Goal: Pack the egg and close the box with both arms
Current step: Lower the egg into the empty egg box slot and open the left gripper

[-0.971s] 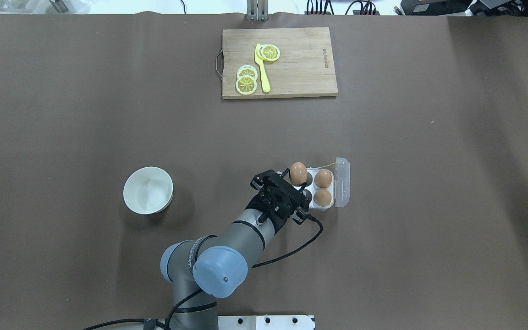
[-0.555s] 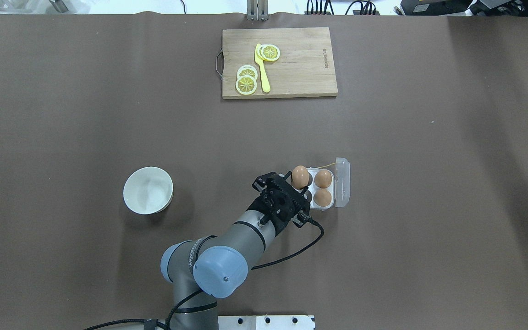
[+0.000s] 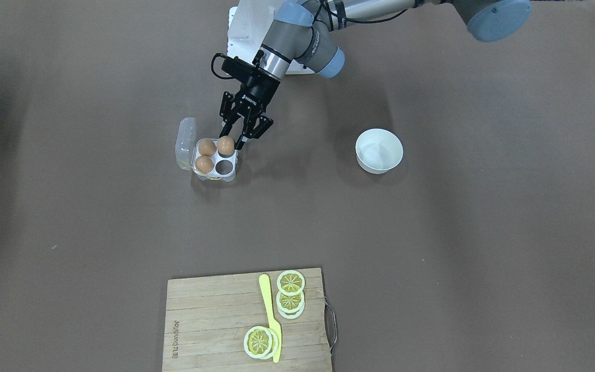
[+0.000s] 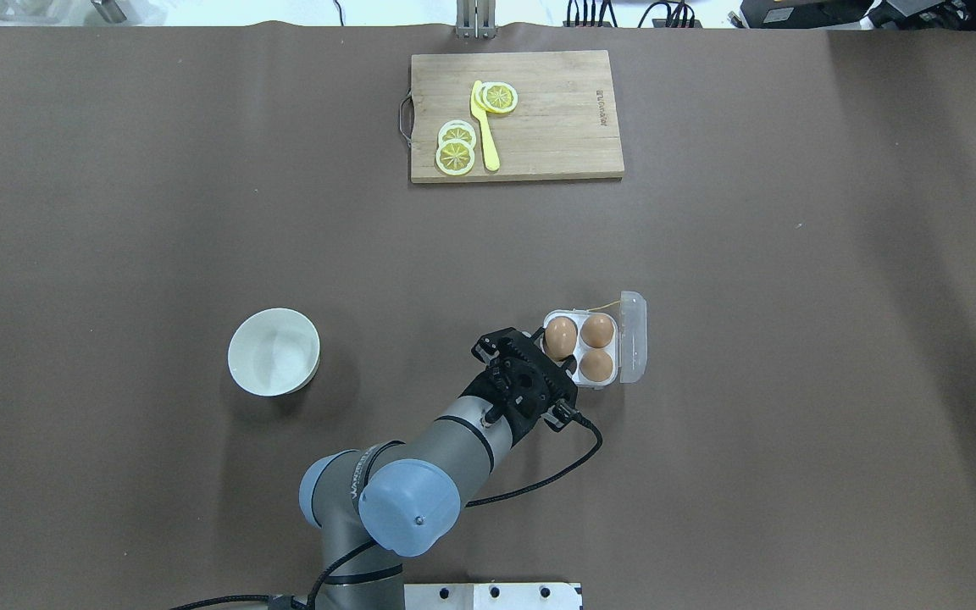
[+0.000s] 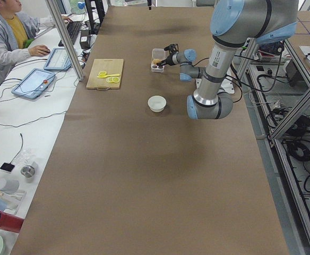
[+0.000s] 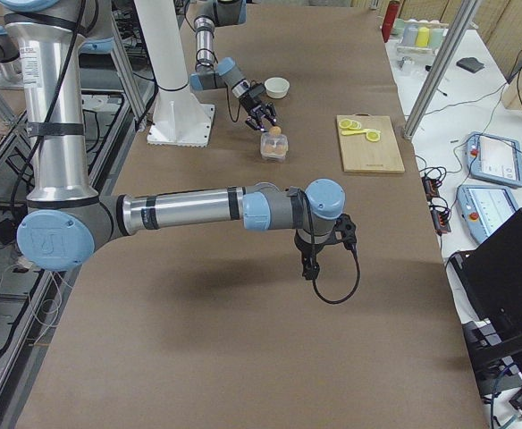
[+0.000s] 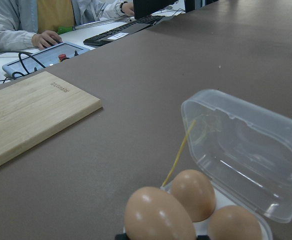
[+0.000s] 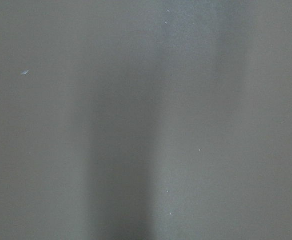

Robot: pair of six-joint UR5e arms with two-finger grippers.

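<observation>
My left gripper point(image 3: 231, 141) is shut on a brown egg point(image 4: 560, 336) and holds it low over the left-hand cups of the clear box point(image 3: 214, 177). Two more eggs point(image 4: 596, 330) point(image 4: 596, 365) sit in the right-hand cups. One left-hand cup point(image 3: 223, 166) shows empty in the front-facing view. The lid point(image 4: 634, 336) stands open on the box's right side. In the left wrist view the held egg point(image 7: 158, 215) fills the bottom centre. My right gripper point(image 6: 310, 264) hangs over bare table far from the box; I cannot tell whether it is open or shut.
A white bowl point(image 4: 274, 352) stands left of my left arm. At the far edge lies a wooden cutting board point(image 4: 556, 119) with lemon slices point(image 4: 455, 156) and a yellow knife point(image 4: 485, 127). A person point(image 5: 6, 32) sits at a side desk beyond the table.
My left gripper has come down and slightly right with the egg, from above the box's far-left rim to low over its cups. The box and the other eggs have not moved.
</observation>
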